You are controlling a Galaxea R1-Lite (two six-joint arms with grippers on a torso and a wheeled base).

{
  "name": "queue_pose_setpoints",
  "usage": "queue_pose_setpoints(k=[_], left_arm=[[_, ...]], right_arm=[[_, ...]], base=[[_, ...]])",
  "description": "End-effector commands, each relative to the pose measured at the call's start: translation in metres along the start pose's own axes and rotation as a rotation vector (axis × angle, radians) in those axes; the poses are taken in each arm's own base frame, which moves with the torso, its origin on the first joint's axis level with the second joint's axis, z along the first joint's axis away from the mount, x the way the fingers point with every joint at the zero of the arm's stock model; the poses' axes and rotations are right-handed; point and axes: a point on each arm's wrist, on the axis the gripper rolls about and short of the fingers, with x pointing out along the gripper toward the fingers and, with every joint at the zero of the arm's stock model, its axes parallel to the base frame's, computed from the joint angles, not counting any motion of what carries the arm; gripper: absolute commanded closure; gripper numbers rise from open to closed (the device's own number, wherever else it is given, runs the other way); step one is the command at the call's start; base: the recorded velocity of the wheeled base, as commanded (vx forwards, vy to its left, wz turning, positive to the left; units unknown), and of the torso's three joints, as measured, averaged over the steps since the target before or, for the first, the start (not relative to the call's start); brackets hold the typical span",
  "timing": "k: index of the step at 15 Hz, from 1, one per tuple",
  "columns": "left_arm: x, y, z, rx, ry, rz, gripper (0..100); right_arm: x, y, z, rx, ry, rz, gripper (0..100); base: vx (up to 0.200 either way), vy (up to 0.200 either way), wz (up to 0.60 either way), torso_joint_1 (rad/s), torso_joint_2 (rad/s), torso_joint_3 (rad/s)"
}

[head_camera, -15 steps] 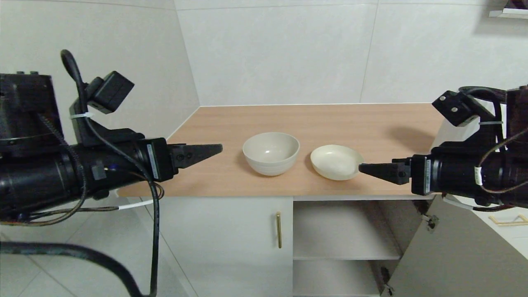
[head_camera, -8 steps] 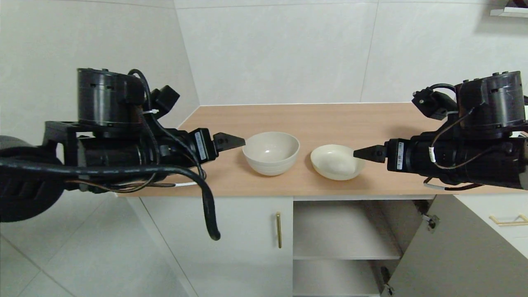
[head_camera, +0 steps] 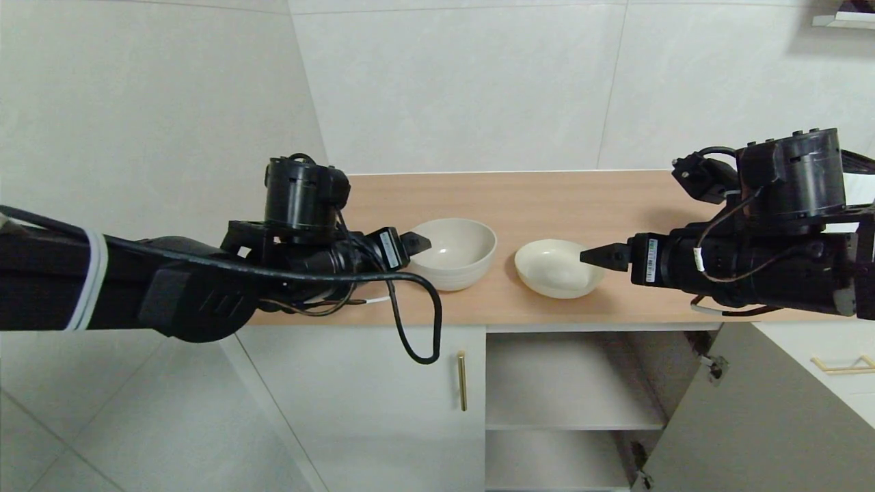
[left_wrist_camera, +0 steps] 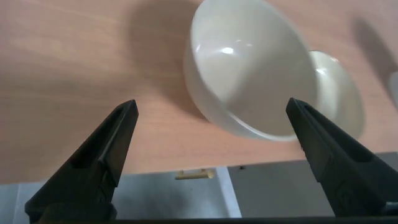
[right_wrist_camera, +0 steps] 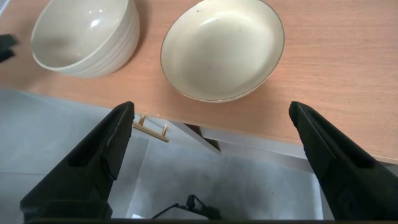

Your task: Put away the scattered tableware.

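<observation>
countertop: light wood countertop (head_camera: 547, 198), tucked into a tiled corner
on it, left: deep ribbed bowl (head_camera: 452, 254), upright
on it, right: shallow bowl (head_camera: 557, 268), just beside, not touching

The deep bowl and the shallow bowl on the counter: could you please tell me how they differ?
The deep bowl is tall with steep, ribbed sides; the shallow bowl is low, flared and smooth. The deep bowl looks greyish white, the shallow bowl creamier with a thin dark rim line. The deep bowl stands by the left gripper, the shallow bowl by the right gripper. Both are empty, upright and apart on the counter.
</observation>
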Motion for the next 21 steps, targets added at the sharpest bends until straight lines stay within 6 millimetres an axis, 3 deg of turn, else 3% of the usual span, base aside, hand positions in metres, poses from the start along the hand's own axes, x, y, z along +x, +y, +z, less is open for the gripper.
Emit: queue_pose_setpoints(k=[1, 7, 8, 18, 21], left_arm=[[0.021, 0.004, -0.011, -0.009, 0.038, 0.023, 0], [0.025, 0.003, -0.010, -0.020, 0.031, 0.023, 0], [0.024, 0.003, -0.009, -0.021, 0.023, 0.024, 100], [0.009, -0.002, 0.001, -0.025, -0.011, 0.001, 100], [-0.002, -0.002, 0.002, -0.022, -0.014, -0.006, 100]], right_arm=[[0.000, 0.000, 0.000, 0.000, 0.001, 0.001, 0], [0.000, 0.000, 0.000, 0.002, -0.001, 0.002, 0], [-0.001, 0.001, 0.001, 0.002, -0.003, 0.003, 0], [0.001, 0.001, 0.001, 0.017, -0.003, 0.001, 0], [0.020, -0.001, -0.004, 0.013, 0.021, -0.054, 0]], base=[[0.000, 0.000, 0.00, 0.000, 0.00, 0.000], [0.000, 0.000, 0.00, 0.000, 0.00, 0.000], [0.000, 0.000, 0.00, 0.000, 0.00, 0.000], [0.000, 0.000, 0.00, 0.000, 0.00, 0.000], [0.000, 0.000, 0.00, 0.000, 0.00, 0.000]])
